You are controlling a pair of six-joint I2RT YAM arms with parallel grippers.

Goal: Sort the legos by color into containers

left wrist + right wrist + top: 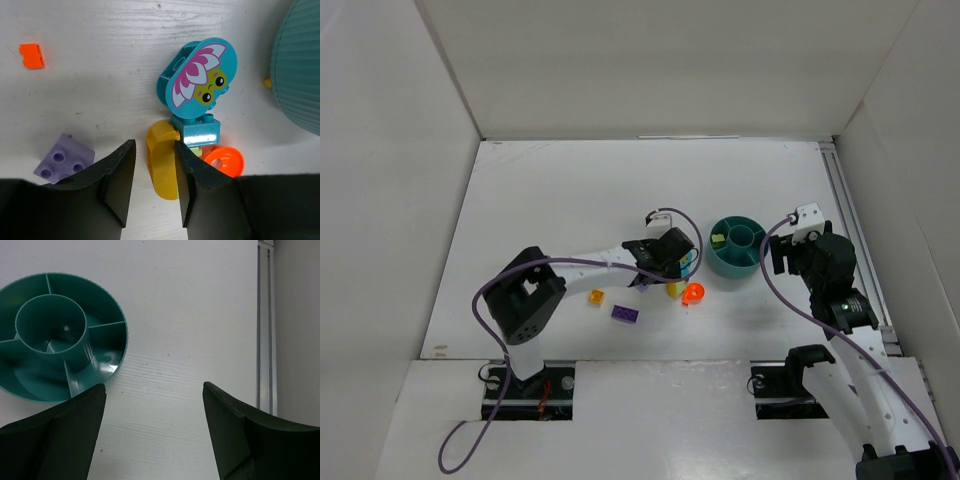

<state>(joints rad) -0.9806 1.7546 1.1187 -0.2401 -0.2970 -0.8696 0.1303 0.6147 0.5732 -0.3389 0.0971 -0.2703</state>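
Left gripper (155,145): fingers narrowly spread around a yellow curved plastic brick (162,167) on the white table (100,90). The right finger touches the brick; the left stands just clear. A cyan flower-printed brick (200,80) adjoins it. Right gripper (154,386): fingers wide apart, empty, beside the round teal divided bowl (105,300).

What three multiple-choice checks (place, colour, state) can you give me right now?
1. Where is the yellow curved plastic brick? A in the round teal plastic bowl; B between the left pincer's fingers; C under the right pincer.
2. What colour is the oval plastic brick with the printed face? A red; B black; C cyan.
3. How does the right pincer stand? A open, empty; B shut on a brick; C shut on the bowl's rim.
B: the fingers flank it. C: its body shows cyan. A: fingers wide apart beside the bowl, nothing between.
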